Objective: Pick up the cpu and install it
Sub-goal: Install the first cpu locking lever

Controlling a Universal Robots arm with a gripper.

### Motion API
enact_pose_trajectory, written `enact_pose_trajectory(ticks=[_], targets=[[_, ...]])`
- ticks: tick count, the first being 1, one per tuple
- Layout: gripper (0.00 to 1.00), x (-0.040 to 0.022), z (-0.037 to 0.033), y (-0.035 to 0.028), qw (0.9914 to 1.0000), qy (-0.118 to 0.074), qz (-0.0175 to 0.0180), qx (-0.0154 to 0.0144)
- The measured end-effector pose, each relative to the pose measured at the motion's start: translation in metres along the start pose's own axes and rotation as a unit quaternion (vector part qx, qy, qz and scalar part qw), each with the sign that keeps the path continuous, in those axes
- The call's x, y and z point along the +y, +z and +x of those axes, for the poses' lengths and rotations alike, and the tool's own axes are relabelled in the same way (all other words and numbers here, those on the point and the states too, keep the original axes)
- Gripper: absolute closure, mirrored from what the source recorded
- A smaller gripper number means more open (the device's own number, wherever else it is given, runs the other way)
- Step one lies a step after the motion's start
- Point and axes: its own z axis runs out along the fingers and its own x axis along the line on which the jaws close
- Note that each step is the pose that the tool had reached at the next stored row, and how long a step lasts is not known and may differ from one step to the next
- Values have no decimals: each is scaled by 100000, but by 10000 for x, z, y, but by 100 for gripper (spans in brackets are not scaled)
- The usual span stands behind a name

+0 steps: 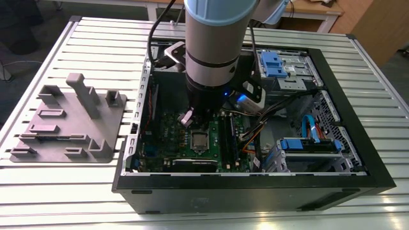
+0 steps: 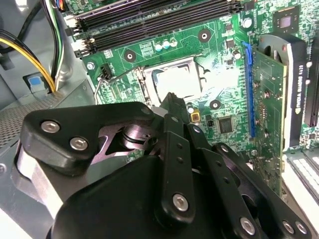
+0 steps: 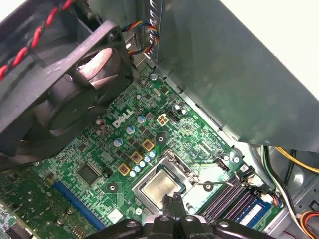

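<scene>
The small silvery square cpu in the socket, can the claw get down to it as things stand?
Probably yes. The claw hangs just above the small silvery square cpu in its metal socket frame, with nothing between them; the black case fan stands off to one side.

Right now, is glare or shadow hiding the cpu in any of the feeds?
In the second wrist view a bright glare washes over the cpu and the board beside it, and the hand covers its near edge. In the first wrist view the cpu is evenly lit and its metal top reads clearly. In the exterior view the arm shades the socket area, yet the cpu stays visible.
</scene>
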Motion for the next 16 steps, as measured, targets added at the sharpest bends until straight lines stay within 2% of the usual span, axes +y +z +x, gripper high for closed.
enact_pose_trajectory(ticks=[3, 7, 16], targets=[[89, 1, -2, -28, 100000, 0, 10, 0], [89, 3, -5, -31, 100000, -7, 12, 3], [89, 104, -101, -21, 100000, 0, 5, -5]])
